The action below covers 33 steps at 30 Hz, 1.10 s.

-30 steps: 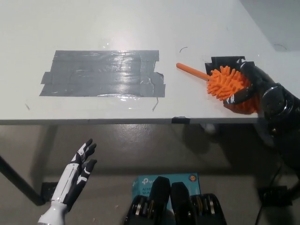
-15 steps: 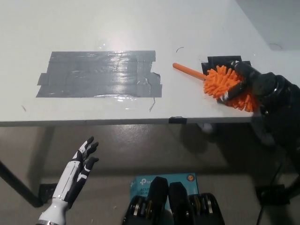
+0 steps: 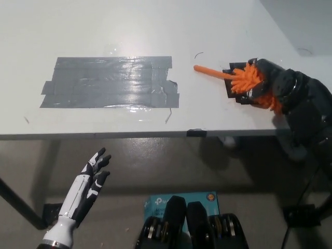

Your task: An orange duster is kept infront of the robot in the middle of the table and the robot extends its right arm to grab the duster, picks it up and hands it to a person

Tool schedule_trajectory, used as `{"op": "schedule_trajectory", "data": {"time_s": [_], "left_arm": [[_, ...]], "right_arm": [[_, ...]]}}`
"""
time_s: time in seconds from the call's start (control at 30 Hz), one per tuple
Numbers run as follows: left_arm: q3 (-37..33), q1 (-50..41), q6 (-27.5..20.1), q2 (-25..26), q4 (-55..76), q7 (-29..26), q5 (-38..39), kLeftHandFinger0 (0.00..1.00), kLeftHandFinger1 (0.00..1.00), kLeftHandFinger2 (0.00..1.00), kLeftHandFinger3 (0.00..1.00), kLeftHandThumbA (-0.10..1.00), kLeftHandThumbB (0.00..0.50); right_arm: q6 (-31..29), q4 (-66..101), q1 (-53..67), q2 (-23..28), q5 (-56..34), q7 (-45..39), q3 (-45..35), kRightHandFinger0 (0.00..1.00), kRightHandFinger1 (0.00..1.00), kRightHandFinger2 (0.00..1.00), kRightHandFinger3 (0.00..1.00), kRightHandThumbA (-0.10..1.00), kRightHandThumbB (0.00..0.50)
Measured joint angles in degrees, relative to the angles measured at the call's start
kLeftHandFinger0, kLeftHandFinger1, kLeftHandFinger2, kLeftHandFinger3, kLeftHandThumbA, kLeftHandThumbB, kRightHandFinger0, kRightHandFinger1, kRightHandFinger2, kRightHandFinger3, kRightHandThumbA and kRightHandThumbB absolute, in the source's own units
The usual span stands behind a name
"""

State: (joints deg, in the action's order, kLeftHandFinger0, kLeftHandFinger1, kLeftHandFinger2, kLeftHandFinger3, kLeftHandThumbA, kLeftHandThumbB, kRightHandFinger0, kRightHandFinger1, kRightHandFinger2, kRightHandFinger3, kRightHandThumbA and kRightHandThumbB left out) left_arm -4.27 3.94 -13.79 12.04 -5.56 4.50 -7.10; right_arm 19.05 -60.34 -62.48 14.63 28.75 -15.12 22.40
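Right hand (image 3: 270,88) fingers wrapped on orange duster (image 3: 248,80) near table (image 3: 218,31) right edge; left hand (image 3: 85,189) fingers spread, below front edge.

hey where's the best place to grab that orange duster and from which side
Around the bristly head of the orange duster, coming from the robot's right, as the right hand already grips it. The thin handle points left and lies flat on the table, harder to pinch.

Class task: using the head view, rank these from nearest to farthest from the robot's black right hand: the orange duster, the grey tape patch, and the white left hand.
1. Orange duster: in the right hand's grasp, at the table's right.
2. Grey tape patch: on the table's left half.
3. White left hand: open, resting below the table edge at lower left.
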Motion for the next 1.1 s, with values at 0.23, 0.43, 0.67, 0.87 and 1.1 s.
{"op": "schedule_trajectory", "data": {"time_s": [0.23, 0.43, 0.67, 0.87, 1.1], "left_arm": [[-0.04, 0.61, -0.09, 0.18, -0.02, 0.52, -0.07, 0.83, 0.89, 0.88, 1.0, 0.96, 0.104], [-0.03, 1.02, -0.17, 0.29, -0.1, 0.63, -0.07, 0.82, 0.87, 0.87, 1.0, 0.98, 0.106], [0.02, 1.0, -0.32, 0.28, -0.4, 0.63, -0.05, 0.82, 0.87, 0.86, 1.0, 0.97, 0.102], [0.01, 1.01, -0.3, 0.27, -0.83, 0.62, -0.07, 0.81, 0.86, 0.86, 1.0, 0.98, 0.096], [0.01, 1.0, -0.23, 0.26, -0.99, 0.62, -0.06, 0.8, 0.86, 0.86, 1.0, 1.0, 0.106]], "right_arm": [[-2.56, -1.98, -0.52, 0.19, 0.52, 0.4, 0.86, 0.37, 0.73, 0.66, 1.0, -0.1, 0.173], [-5.39, -2.06, 0.14, 0.8, -1.11, 0.62, -2.86, 0.0, 0.19, 0.4, 0.51, -0.1, 0.14], [-5.75, 1.74, 2.74, 1.3, -6.65, -0.89, -12.32, 0.0, 0.39, 0.78, 0.65, -0.1, 0.126], [-3.7, 9.31, 8.33, 0.28, -12.66, -3.66, -20.18, 0.03, 0.42, 0.85, 1.0, -0.1, 0.144], [-0.96, 17.35, 13.77, -3.03, -20.27, -7.71, -25.89, 0.0, 0.34, 0.84, 1.0, -0.1, 0.135]]}}
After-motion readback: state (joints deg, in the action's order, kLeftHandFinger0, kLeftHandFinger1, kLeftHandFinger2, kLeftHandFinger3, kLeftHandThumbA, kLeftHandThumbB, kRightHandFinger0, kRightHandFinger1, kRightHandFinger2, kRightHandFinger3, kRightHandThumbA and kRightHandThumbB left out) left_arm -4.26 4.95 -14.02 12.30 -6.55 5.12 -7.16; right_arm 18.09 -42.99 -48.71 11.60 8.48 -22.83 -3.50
